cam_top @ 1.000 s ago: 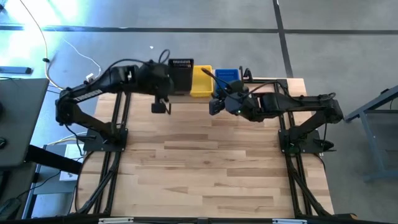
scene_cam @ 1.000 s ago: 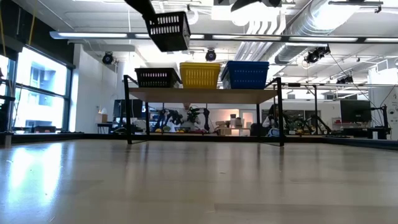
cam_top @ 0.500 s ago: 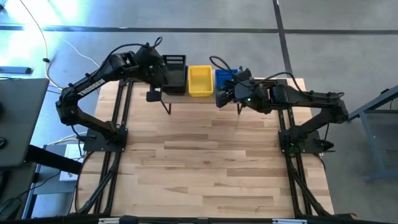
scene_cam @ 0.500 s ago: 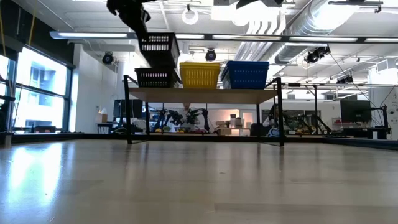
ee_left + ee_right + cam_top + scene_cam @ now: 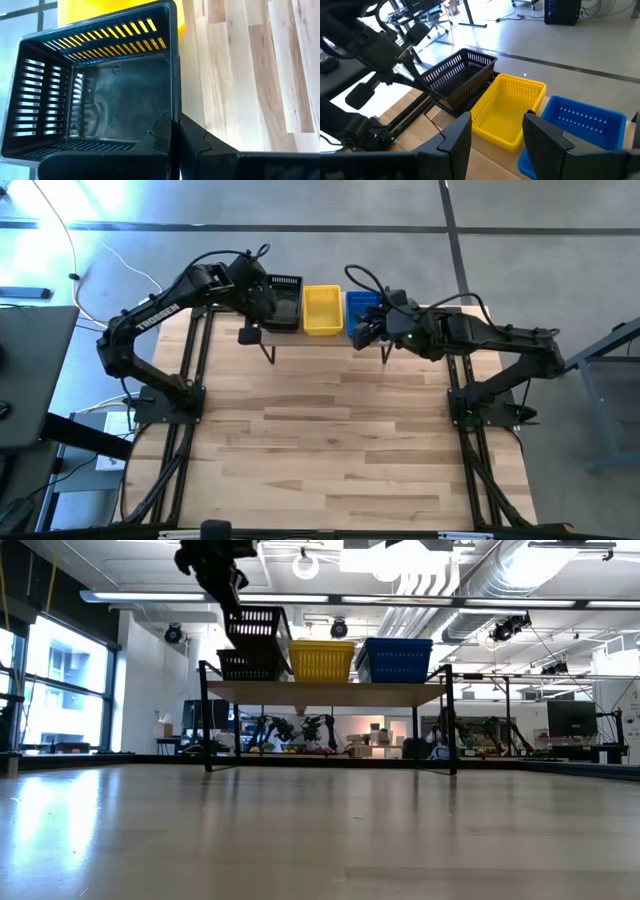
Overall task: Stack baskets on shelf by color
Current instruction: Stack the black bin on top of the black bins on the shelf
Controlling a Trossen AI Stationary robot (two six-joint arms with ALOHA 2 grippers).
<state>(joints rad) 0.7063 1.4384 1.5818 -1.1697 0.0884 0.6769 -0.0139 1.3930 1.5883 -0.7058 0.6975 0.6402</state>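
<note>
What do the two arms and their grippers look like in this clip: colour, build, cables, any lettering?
Both arms are dark, jointed and slim. The left arm carries white lettering along its link, and black cables loop over both wrists. The left gripper and right gripper have flat, angular black fingers.

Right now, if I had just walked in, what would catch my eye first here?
Probably the black basket held tilted in the air by the left gripper, shut on its rim, just above another black basket at the left end of the shelf. Beside it sit bright yellow baskets in the middle and blue baskets on the right, with the open right gripper hovering near the blue ones.
</note>
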